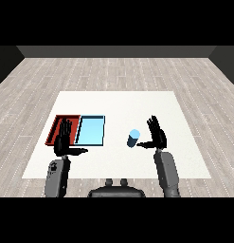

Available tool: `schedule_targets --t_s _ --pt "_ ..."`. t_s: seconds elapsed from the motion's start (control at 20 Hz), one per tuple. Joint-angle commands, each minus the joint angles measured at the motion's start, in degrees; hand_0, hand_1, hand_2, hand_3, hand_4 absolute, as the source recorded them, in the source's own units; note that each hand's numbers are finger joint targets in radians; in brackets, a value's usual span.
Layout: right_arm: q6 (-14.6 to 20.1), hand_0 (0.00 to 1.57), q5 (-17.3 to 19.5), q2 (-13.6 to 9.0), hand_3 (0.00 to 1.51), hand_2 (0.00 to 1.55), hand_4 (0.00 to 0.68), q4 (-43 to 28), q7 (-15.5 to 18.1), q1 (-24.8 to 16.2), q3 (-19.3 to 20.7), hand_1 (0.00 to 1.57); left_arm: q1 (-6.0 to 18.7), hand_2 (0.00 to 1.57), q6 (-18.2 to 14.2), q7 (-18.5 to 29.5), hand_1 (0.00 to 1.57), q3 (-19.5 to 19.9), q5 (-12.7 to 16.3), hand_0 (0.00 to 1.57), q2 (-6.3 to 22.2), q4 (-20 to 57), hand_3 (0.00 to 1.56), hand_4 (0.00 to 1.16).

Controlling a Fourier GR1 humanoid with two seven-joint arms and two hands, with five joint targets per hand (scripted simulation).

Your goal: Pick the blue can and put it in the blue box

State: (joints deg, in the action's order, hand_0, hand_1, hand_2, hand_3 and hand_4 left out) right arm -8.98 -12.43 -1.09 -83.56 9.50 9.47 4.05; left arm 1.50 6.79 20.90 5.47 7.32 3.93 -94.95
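1. White is the table (137,102), a broad flat top set on a floor of pale grey wood planks (113,71) and carrying everything in the head view.
2. The red tray (56,124) lies toward the table's left edge, roughly midway between its far and near edges.
3. The light blue tray (92,130) lies touching the red tray's right side, so the two make a side-by-side pair; its inside shows only its own pale blue floor.
4. The blue can (133,138) stands on the bare table to the right of the light blue tray, apart from it, near the middle of the table's width and closer to the near edge than to the far one. It looks slightly tilted, its pale top face turned up and a little to the right.
5. The right hand (158,135) is just to the right of the can. Its fingers are straight and spread, pointing up and away, and its thumb reaches left toward the lower part of the can. Whether the thumb tip touches the can I cannot tell; nothing is curled round it.
6. The left hand (64,140) hangs over the near right corner of the red tray, covering part of it. Its fingers are also straight and spread, its thumb sticking out to the right along the near rim of the light blue tray, and it holds nothing.
7. Both grey forearms come up from the near edge of the table, the left one (58,176) at the near left corner and the right one (168,173) further to the right.
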Motion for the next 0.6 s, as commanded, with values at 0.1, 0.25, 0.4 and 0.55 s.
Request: schedule_targets --t_s 0.1,0.25,0.4,0.55 --pt "1.5 0.0 -1.4 1.0 0.0 0.0 0.0 0.7 -0.8 0.1 -1.4 0.0 3.3 0.0 -1.1 0.7 0.0 0.9 -0.9 0.0 0.3 4.0 0.0 0.0" --pt "1.7 0.0 -1.6 1.1 0.0 0.0 0.0 8.5 5.5 1.0 -2.5 0.0 -2.7 0.0 0.3 0.8 0.0 0.2 0.4 0.0 -0.3 -1.2 0.0 0.0" --pt "6.0 0.0 -4.0 1.1 0.0 0.0 0.0 11.0 10.6 -2.2 -9.2 0.0 -2.0 0.0 0.4 0.1 0.0 -1.2 -0.3 0.0 -0.8 -2.2 0.0 0.0" --pt "2.5 0.0 -3.7 1.1 0.0 0.0 0.0 15.4 10.3 2.6 -4.0 0.0 -1.2 0.0 -0.7 -0.3 0.0 -0.7 -1.3 0.0 -0.3 -2.2 0.0 0.0"
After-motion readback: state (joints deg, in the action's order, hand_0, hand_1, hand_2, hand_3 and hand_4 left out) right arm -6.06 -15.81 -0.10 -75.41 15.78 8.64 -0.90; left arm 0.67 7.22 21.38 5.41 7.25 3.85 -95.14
